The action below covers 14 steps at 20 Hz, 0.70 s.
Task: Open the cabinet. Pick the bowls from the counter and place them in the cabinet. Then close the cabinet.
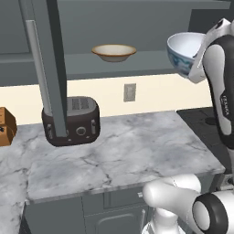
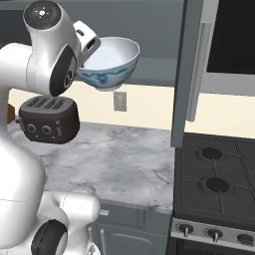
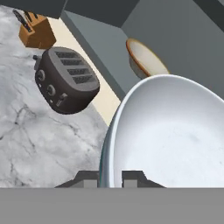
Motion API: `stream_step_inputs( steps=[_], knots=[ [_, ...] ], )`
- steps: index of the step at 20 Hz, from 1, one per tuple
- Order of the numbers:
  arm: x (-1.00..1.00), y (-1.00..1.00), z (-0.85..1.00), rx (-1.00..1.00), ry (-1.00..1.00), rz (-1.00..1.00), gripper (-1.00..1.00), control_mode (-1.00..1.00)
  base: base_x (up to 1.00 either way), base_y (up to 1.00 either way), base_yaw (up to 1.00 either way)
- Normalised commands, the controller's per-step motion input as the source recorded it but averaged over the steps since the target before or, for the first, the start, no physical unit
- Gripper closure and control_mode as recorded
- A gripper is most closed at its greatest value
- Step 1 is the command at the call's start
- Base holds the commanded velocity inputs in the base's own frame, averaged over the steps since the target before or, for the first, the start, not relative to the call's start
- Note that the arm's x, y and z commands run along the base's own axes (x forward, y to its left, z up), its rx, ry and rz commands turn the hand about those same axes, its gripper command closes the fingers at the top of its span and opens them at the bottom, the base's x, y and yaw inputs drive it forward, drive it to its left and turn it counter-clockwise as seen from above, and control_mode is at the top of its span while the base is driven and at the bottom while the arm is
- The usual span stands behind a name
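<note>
The cabinet [image 1: 151, 61] is open, and its left door [image 1: 51, 68] swings out over the counter [image 1: 123, 151]. On the grey shelf inside sits the cream bowl with the tan rim [image 1: 114, 52] [image 3: 144, 59]. My gripper [image 3: 110, 179] [image 2: 93, 46] is shut on the rim of the white bowl with the blue pattern [image 1: 183, 51] [image 2: 108, 62] [image 3: 170, 135]. That bowl hangs tilted in the air at shelf height, to the right of the cream bowl and high above the counter. The right cabinet door [image 2: 191, 74] also stands open, edge-on.
A dark toaster [image 1: 73, 121] [image 3: 65, 81] stands at the back of the counter under the left door. A wooden knife block [image 1: 4, 127] is at far left. A wall outlet [image 1: 130, 92] is on the backsplash. A black stove [image 2: 219, 179] adjoins the counter on the right.
</note>
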Motion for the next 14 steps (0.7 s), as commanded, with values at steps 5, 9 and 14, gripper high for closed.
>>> stream_step_inputs(
  steps=[5, 9, 14],
  knots=[
    [0.50, 0.00, 0.07, 0.01, 0.00, -0.01, 1.00, -1.00, 0.00, 0.00, 0.00],
    [0.47, 0.00, 0.02, 0.03, 0.03, 0.00, 1.00, -1.00, 0.00, 0.00, 0.00],
    [0.53, 0.00, 0.00, 0.03, 0.05, 0.01, 1.00, -1.00, 0.00, 0.00, 0.00]
  ],
)
